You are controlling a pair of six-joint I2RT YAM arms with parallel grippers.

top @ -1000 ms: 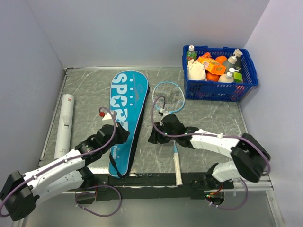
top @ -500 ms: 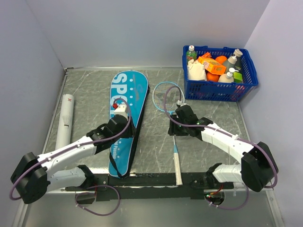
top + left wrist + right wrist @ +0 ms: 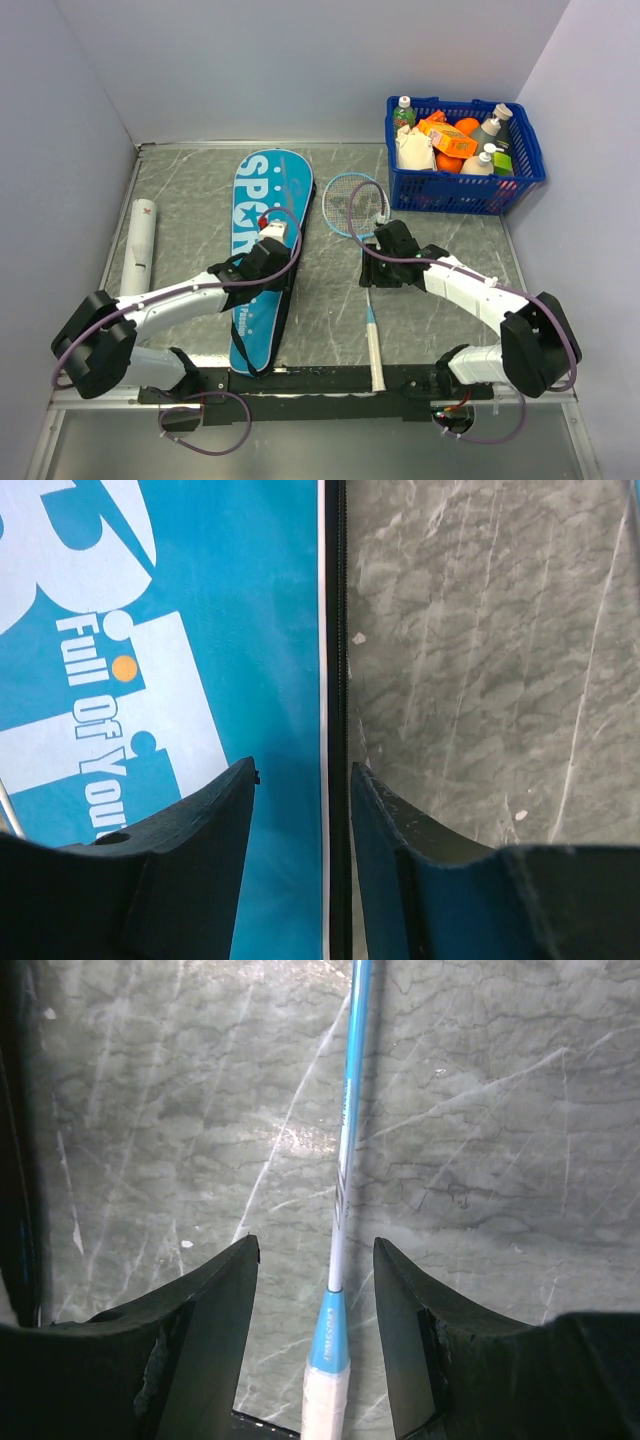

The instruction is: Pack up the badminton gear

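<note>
The blue racket-shaped bag lettered SPORT lies flat at centre left. My left gripper hovers open over its right edge. In the left wrist view, one finger is over the blue bag, and the other is over the table beside the black zip edge. A blue-and-white racket lies to the right of the bag, handle toward me. My right gripper stands open astride its shaft, just above the white grip, not touching. A long white tube lies at far left.
A blue mesh basket full of bottles and packets stands at the back right corner. Grey walls close in the table on the left, back and right. A black rail runs along the near edge by the arm bases.
My left gripper has swung forward and right to the bag's right edge and opened. My right gripper has moved right from beside the bag to over the racket shaft.
</note>
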